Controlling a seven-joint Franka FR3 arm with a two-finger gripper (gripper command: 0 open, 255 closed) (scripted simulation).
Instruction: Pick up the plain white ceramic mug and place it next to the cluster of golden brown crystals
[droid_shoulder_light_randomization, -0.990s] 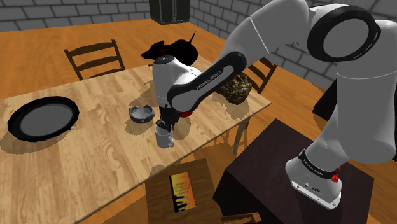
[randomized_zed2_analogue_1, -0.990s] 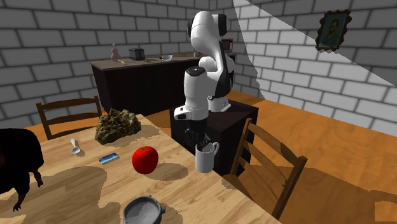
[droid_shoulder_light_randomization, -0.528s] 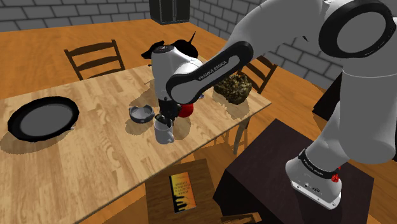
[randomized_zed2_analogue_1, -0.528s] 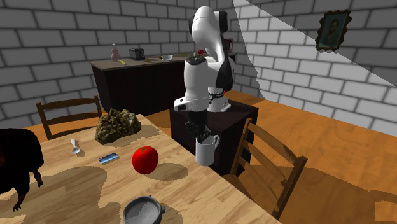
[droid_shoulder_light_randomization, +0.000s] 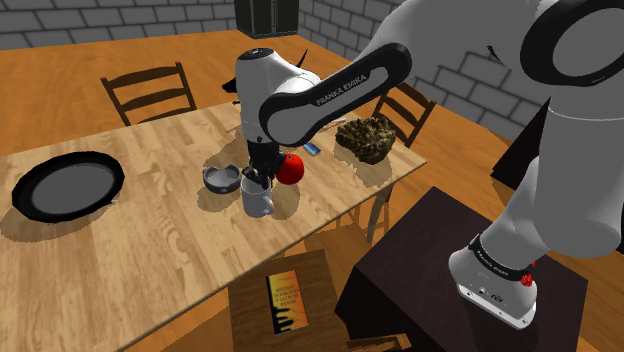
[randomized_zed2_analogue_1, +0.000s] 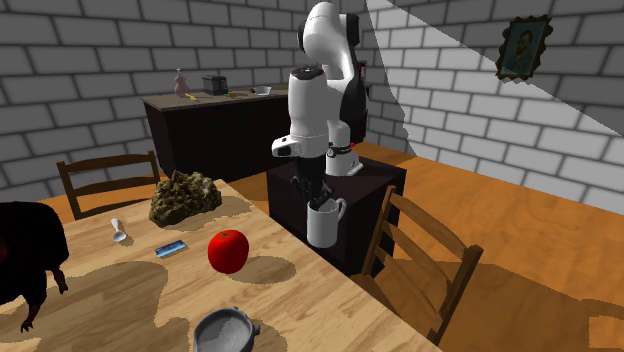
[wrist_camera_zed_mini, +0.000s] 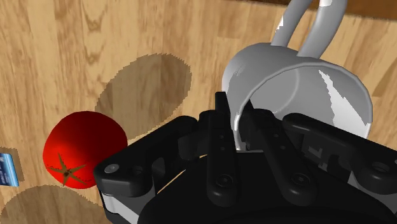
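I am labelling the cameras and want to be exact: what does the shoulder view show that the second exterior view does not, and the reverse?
The shoulder view adds a black plate and a book. The second exterior view adds a framed picture, a dark counter and a white spoon. Both share the gripper clasping the white mug by its rim, the red tomato, the grey bowl and the brown crystal cluster.
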